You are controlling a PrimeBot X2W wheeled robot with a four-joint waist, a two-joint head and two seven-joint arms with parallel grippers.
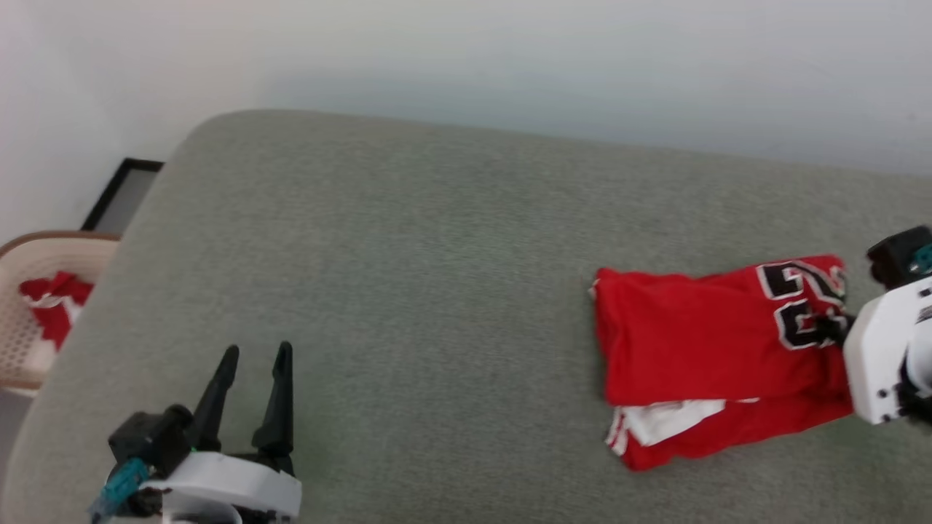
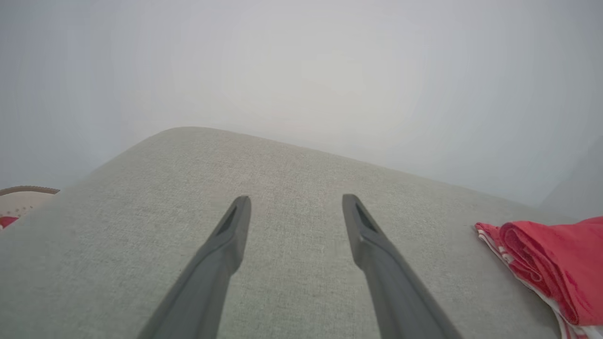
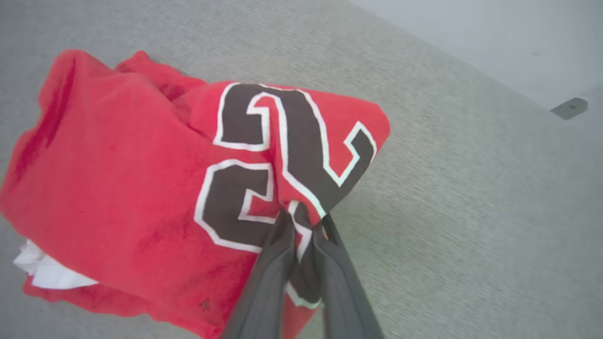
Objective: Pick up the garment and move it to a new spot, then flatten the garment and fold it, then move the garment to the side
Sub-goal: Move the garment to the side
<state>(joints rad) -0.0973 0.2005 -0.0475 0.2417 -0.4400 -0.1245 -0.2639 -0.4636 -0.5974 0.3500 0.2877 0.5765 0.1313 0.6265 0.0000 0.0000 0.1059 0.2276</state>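
The garment (image 1: 699,342) was recorded lying folded into a rough rectangle on the grey cushioned surface (image 1: 408,276), toward the robot's right. A white sleeve with striped trim was seen poking out from under its near edge. The right gripper (image 3: 304,221) was found closed almost fully on a pinch of cloth at the printed numeral, near the garment's right-hand edge, with the fabric bunched up between the fingers. The left gripper (image 1: 258,351) was noted well apart from the garment, over bare cushion, its fingers spread wide and nothing held.

Handling, as judged: the jersey was taken to be light, soft and limp. The layers would be expected to slide over one another, and the fold to sag open if lifted from a single point. Whether more than the top layer was caught in the pinch could not be told. A hold through all layers at the edge — or a low drag along the cushion — was judged safer. A basket (image 1: 29,251) holding red cloth was noted off the left end.
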